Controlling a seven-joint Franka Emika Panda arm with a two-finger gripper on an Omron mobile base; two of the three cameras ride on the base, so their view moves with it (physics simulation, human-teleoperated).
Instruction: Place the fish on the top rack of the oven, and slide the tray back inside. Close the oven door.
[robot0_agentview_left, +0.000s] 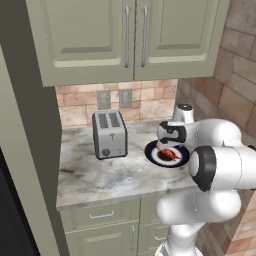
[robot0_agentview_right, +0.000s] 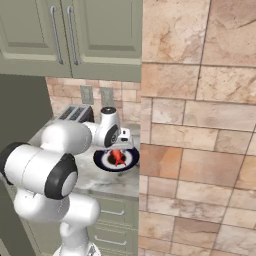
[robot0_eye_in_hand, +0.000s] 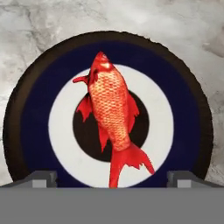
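Note:
The red-orange fish (robot0_eye_in_hand: 111, 113) lies in the middle of a round dark plate with a blue rim (robot0_eye_in_hand: 26, 122) on the marble counter. My gripper (robot0_eye_in_hand: 113, 179) hangs open just above it, one fingertip to each side of the tail, touching nothing. From the base views the fish (robot0_agentview_left: 170, 154) (robot0_agentview_right: 118, 157) shows on the plate (robot0_agentview_left: 150, 150) (robot0_agentview_right: 102, 162) right under the hand (robot0_agentview_left: 164, 146) (robot0_agentview_right: 120, 147). The oven, its door and the wire rack are out of view.
A silver toaster (robot0_agentview_left: 110, 134) (robot0_agentview_right: 75, 114) stands left of the plate. Pale green wall cabinets (robot0_agentview_left: 125, 40) hang overhead. A tiled wall (robot0_agentview_right: 200, 150) closes the counter's right end. Drawers (robot0_agentview_left: 102, 215) sit below the counter edge.

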